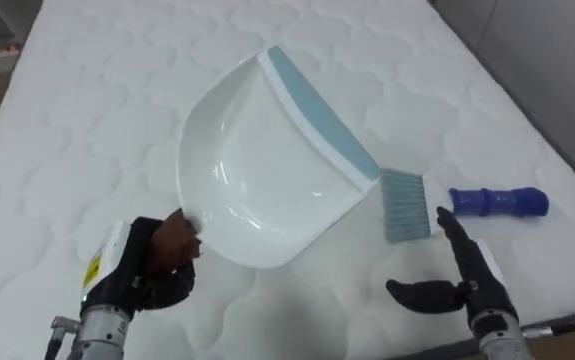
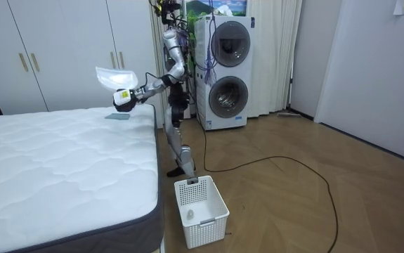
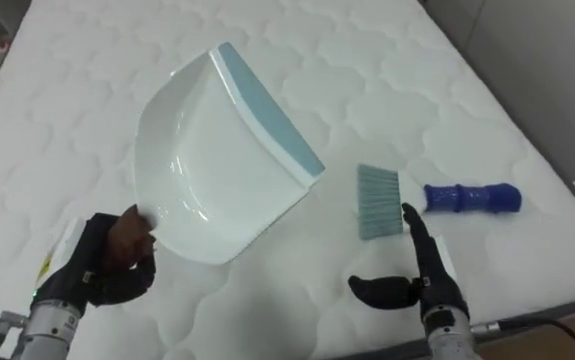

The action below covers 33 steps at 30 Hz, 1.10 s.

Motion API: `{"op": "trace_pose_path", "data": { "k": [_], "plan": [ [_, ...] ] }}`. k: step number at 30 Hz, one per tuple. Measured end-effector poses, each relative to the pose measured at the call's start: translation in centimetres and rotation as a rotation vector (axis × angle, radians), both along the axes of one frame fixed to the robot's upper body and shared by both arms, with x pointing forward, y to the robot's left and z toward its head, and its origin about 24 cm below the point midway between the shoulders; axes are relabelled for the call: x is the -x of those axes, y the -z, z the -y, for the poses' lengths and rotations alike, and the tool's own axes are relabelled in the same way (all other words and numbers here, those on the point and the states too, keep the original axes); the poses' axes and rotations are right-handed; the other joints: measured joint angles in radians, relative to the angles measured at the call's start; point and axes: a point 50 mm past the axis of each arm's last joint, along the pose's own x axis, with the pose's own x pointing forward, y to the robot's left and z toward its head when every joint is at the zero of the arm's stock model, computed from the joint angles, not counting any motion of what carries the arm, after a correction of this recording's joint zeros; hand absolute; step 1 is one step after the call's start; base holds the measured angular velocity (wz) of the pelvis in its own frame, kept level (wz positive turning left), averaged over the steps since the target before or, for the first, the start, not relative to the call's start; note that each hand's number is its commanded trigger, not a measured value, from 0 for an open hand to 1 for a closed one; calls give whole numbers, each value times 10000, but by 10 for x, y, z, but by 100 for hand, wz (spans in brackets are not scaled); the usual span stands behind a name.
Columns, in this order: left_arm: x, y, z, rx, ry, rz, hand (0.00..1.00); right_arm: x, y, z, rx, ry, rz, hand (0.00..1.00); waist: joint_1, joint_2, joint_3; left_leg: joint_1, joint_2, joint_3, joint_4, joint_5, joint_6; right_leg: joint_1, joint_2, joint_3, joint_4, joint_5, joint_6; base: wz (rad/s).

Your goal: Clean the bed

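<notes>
Closest up you've got the left hand (image 1: 152, 265) clenched round the back edge of the white dustpan (image 1: 257, 180), holding it tipped up off the bed (image 1: 77, 120). The right hand (image 1: 462, 275) is spread and empty, fingertips right by the brush (image 1: 464, 203), which lies flat near the bed's right edge. Looks to me like grabbing the brush is the step, so I'd go for the blue handle rather than the bristle end, wrap properly before lifting, and hold the dustpan steady and clear so nothing gets knocked.
</notes>
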Motion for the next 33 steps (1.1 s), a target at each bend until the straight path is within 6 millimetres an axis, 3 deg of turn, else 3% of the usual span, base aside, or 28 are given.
{"op": "trace_pose_path", "data": {
  "k": [6, 10, 16, 21, 24, 29, 33],
  "plan": [
    [12, 23, 0, 104, -221, -1093, 0, 2, 7, -11, -15, -252, -406, 0, 14, -157, 56, -53, -177, 317, 40, -106, 101, -504, 52, 491, 620, -178, 86, -29],
    [19, 37, -6, 602, -872, -1753, 0, 10, 19, -10, -11, -67, -1091, 0, 17, -279, 8, 10, -176, 420, -11, -121, 122, -453, 61, 490, 665, -175, 90, -9],
    [29, 49, -11, 1599, -2194, -2161, 0, 24, 37, 0, 304, 578, -2049, 0, 43, -420, 33, 23, -99, 264, -84, -121, 119, -255, 62, 341, 296, -118, 74, 6],
    [61, 74, -24, 2352, -4246, -3341, 0, 43, 56, 7, 367, 1025, -3189, 0, 86, -619, 66, 190, -2, 92, -131, -134, 94, -19, 96, 149, 71, -59, 39, 6],
    [82, 86, -34, 2387, -5503, -4000, 0, 60, 68, 13, 433, 1534, -4046, 0, 159, -711, 36, 388, 121, 79, -184, -138, 87, 481, 141, 47, -468, 97, 9, 9],
    [99, 88, -52, 2286, -7616, -3809, 0, 82, 80, 25, 584, 2428, -5067, 0, 358, -792, -16, 660, 239, 36, -419, -161, 53, 792, 209, -61, -802, 186, -7, 5],
    [117, 93, -61, 1885, -8906, -4117, 0, 97, 85, 30, 691, 2787, -5724, 0, 366, -760, -11, 729, 253, 40, -436, -161, 52, 925, 209, -135, -895, 197, -22, 0]
  ]
}}
